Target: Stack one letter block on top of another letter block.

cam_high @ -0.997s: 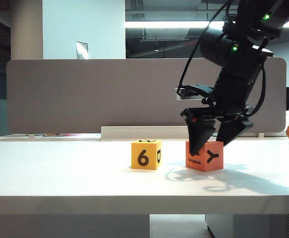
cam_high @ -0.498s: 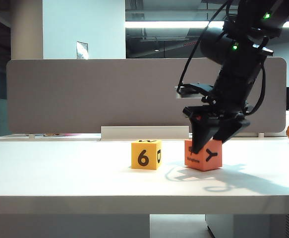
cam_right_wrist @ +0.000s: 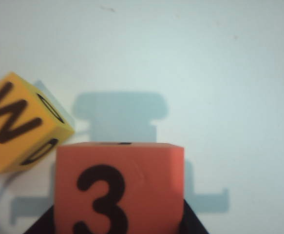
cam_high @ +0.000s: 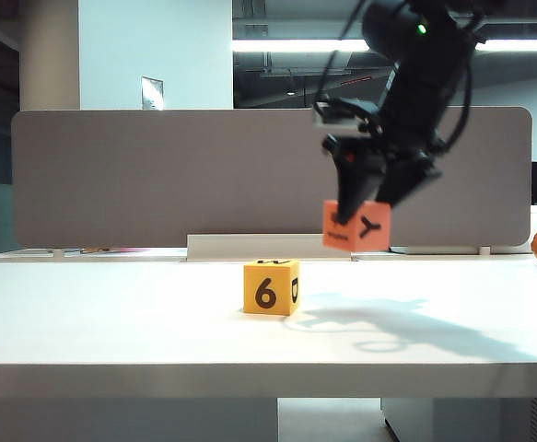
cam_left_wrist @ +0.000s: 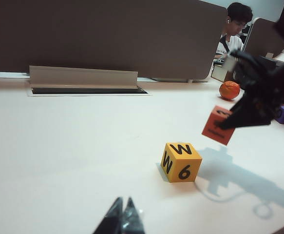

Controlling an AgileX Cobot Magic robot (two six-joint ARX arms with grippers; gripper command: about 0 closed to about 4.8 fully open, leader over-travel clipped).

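While the right gripper (cam_high: 365,198) holds the small orange-red "Y" cube (cam_high: 356,226) clamped in the air, up and to the right of the yellow "6" cube (cam_high: 271,287) on the white table (cam_high: 111,322), pickup is done; placing remains; the left gripper (cam_left_wrist: 123,219) rests apart, jaws together.

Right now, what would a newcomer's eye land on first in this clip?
The orange-red Y block hangs in the air, pinched in the right gripper, up and to the right of the yellow 6 block, which sits alone on the white table. The left gripper rests shut at the near edge.
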